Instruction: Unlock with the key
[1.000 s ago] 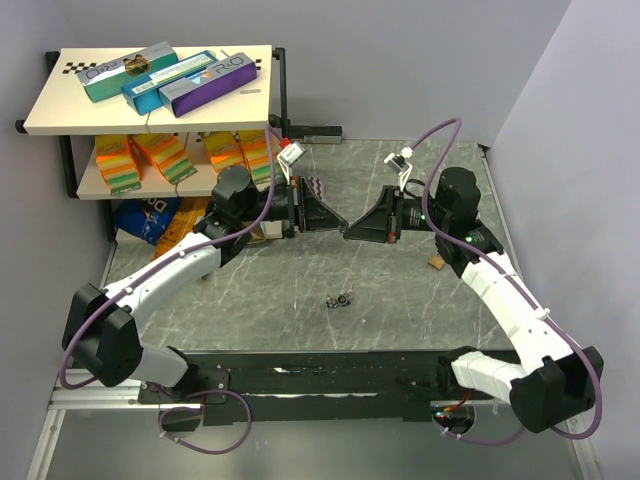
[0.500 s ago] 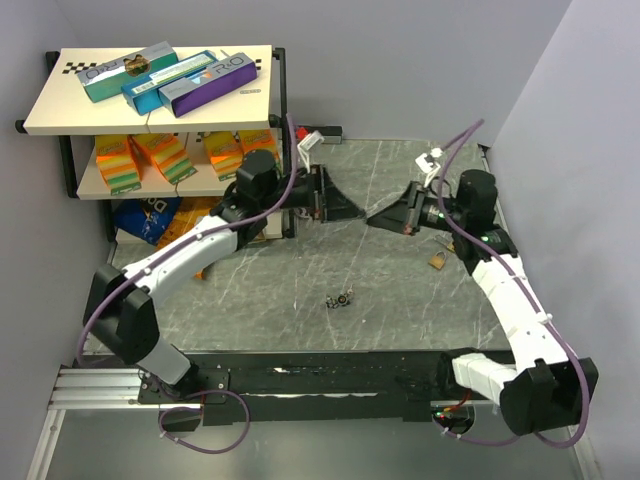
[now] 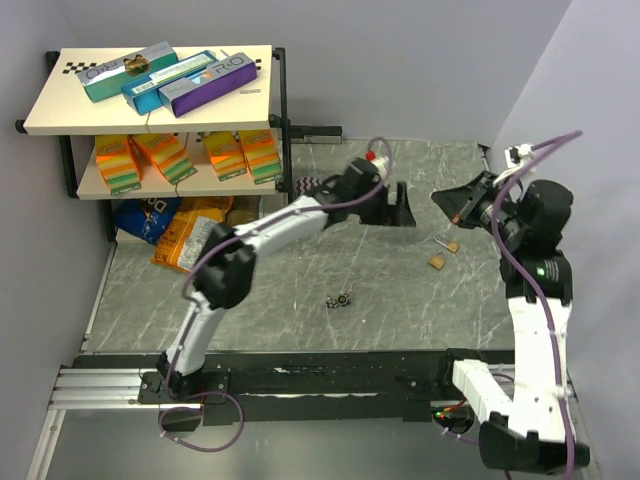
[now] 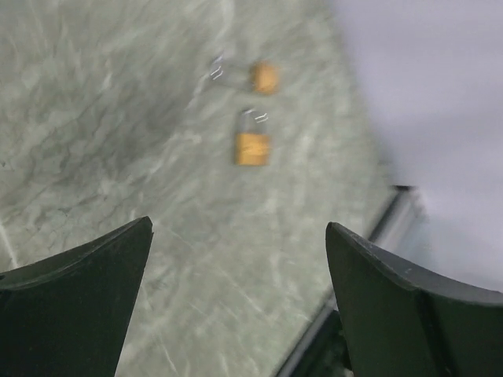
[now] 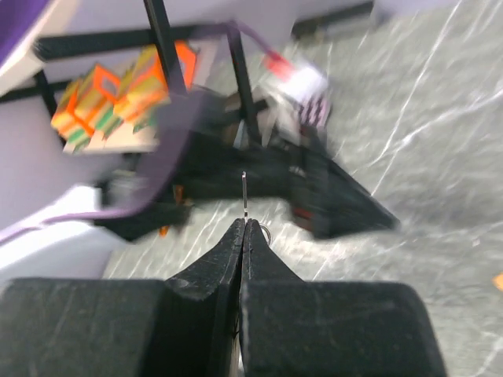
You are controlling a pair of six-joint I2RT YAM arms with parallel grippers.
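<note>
One grey marbled table (image 3: 280, 300) carries two robot arms, a left arm (image 3: 285, 222) and a right arm (image 3: 535, 320). There are two brass locks: one padlock (image 4: 252, 148) and a second padlock (image 4: 265, 77) beyond it. Key items number two: one small dark key bunch (image 3: 342, 299) and one thin key (image 5: 244, 195). One shelf rack (image 3: 55, 105) has two boards, with three long boxes (image 3: 205, 85) above and four stacks of orange packs (image 3: 163, 155) below. Two bags lie under it, a blue bag (image 3: 145, 215) and an orange bag (image 3: 182, 245).
</note>
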